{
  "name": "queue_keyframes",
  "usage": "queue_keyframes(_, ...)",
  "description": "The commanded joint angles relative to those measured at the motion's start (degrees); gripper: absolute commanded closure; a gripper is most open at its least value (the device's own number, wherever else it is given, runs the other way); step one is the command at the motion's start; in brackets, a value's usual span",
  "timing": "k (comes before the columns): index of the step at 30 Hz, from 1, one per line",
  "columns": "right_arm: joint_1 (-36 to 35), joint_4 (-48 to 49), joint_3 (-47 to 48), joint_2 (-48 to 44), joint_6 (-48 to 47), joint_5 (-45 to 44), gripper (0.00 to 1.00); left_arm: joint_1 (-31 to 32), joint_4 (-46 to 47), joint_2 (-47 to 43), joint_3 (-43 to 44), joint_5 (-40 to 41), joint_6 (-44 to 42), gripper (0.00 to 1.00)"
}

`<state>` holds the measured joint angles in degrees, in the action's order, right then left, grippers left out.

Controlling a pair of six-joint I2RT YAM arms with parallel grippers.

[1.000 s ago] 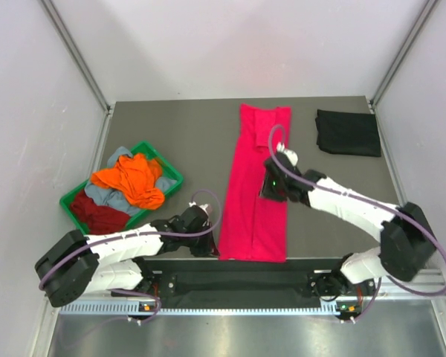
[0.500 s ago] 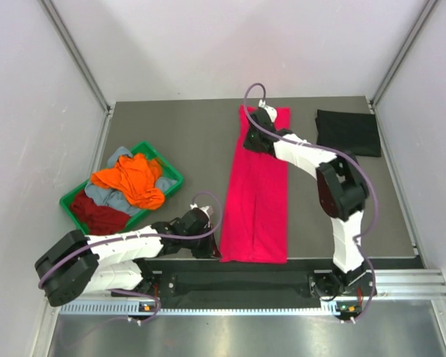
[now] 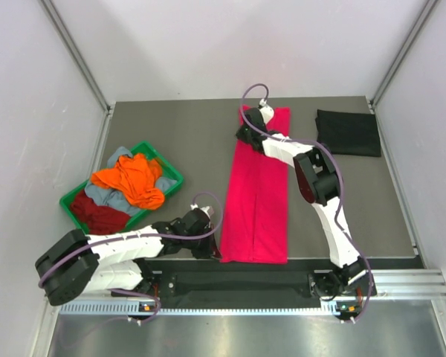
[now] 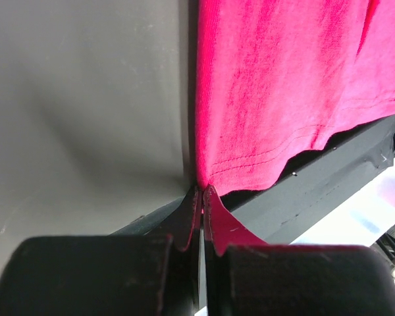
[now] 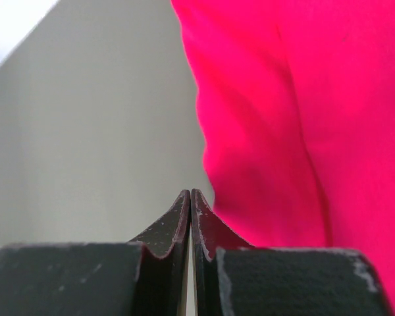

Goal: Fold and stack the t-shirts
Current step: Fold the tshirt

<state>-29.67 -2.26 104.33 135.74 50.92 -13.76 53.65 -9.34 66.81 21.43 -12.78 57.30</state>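
Left end effector pinches the near-left corner of the pink-red t-shirt lying lengthwise on the bench, while the right end effector, pressed together just beside its far-left edge, seemingly holds nothing, so regrip before lifting both corners evenly.

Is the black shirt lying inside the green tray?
No, the black shirt lies on the table's far right, away from the green tray.

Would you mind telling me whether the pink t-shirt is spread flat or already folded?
Partly folded: the pink t-shirt lies as a long narrow strip, sides turned in.
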Motion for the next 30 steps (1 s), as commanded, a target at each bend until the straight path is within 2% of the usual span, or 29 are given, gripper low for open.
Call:
queue_keyframes(1,1.6,10.6,2.8,1.5,2.7,0.2,1.0,0.5,-2.0,-1.3,0.6,0.2,-0.3,1.0)
queue_keyframes(4,2.4,14.0,3.0,2.4,3.9,2.4,1.0,0.5,-1.5,-1.2,0.4,0.1,-0.2,1.0)
queue_keyframes(12,3.6,12.8,5.3,3.7,4.3,1.5,1.0,0.5,-0.9,0.3,0.2,-0.7,-0.3,1.0)
queue_keyframes(17,4.1,6.2,7.5,4.1,3.5,-0.9,1.0,0.5,-0.1,1.0,0.4,-1.1,-0.7,1.0)
queue_keyframes(24,5.0,2.4,9.0,7.0,4.3,1.2,1.0,0.5,0.4,1.8,1.0,-1.8,-1.2,1.0)
queue_keyframes(30,5.9,-4.8,14.4,11.1,9.1,2.0,1.0,0.5,-0.9,1.3,1.5,-2.2,-1.4,1.0)
